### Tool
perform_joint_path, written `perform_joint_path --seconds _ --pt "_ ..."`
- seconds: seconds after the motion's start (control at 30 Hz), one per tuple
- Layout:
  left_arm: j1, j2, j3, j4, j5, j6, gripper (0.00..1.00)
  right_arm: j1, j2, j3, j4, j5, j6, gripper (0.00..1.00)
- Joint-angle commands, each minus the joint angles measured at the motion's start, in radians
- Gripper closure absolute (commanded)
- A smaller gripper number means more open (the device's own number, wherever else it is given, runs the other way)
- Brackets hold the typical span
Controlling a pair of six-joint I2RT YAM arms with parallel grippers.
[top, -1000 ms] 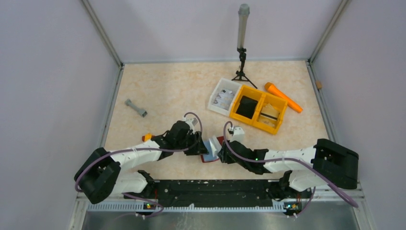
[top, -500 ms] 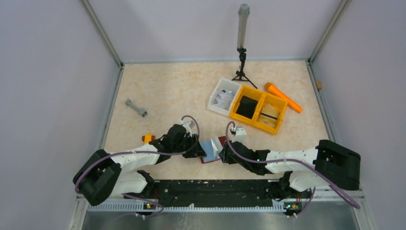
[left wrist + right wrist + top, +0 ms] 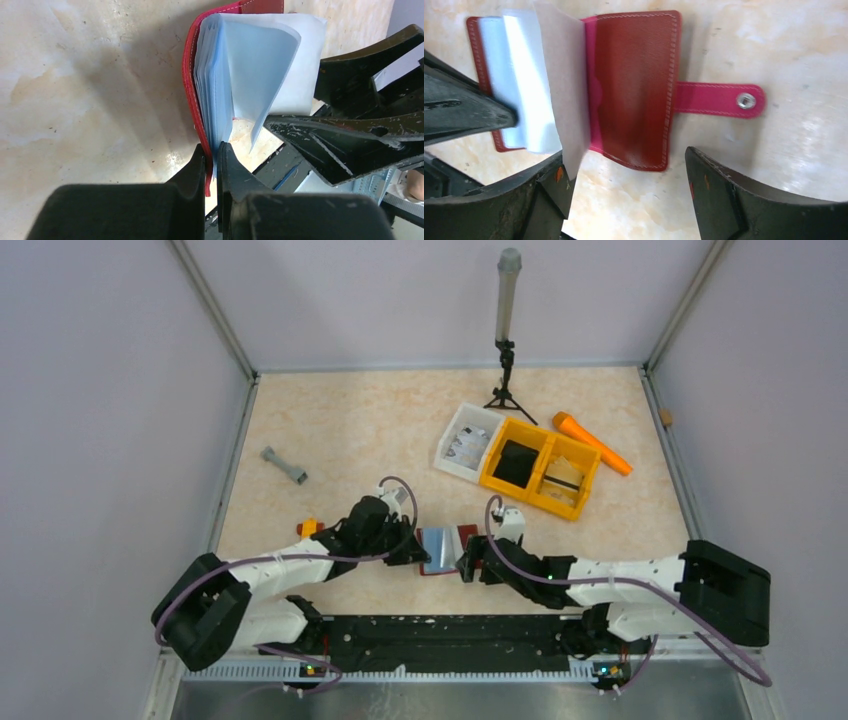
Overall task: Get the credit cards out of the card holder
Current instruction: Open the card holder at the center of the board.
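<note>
L gripper is pinched shut on the card holder, on its left cover edge w/ sleeve ends. R gripper hangs wide open, empty, at holder's right side. Holder lies open, spread running L–R. Plastic sleeves fan up over its left half, leaning rightward, so R gripper looks better placed to pull.

The card holder looks like stitched leather, faintly glossy, with a shiny metal snap. The surface is smooth, stone-like.
</note>
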Motion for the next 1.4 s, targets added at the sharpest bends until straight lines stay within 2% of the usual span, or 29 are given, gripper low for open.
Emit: perform_joint_path --seconds 0.0,0.17,0.4,0.67,0.8,1.07,1.23,1.37 --pt "0.002 -0.033 0.04 -0.073 -0.047 0.055 0.96 -0.006 -0.089 0.0 -0.181 0.088 0.011 0.19" --pt "0.002 -0.029 0.067 -0.119 -0.025 0.07 0.95 -0.005 -0.166 0.073 -0.283 0.091 -0.087 0.2" --pt "0.002 -0.01 0.084 -0.129 -0.02 0.069 0.91 0.016 -0.224 0.187 -0.219 -0.027 -0.224 0.41" --pt "0.003 -0.024 0.1 -0.143 -0.007 0.063 0.8 0.052 -0.031 0.332 -0.11 -0.126 -0.269 0.63" --pt "0.003 -0.037 0.109 -0.158 -0.005 0.067 0.79 0.053 0.062 0.373 -0.076 -0.155 -0.262 0.64" --pt "0.002 -0.043 0.107 -0.159 0.002 0.067 0.79 0.048 0.205 0.395 -0.193 -0.019 -0.159 0.68" --pt "0.003 -0.052 0.108 -0.16 0.007 0.067 0.79 0.023 0.235 0.345 -0.173 -0.041 -0.124 0.7" --pt "0.002 -0.074 0.106 -0.16 0.01 0.061 0.74 0.011 0.223 0.299 -0.136 -0.061 -0.101 0.71"
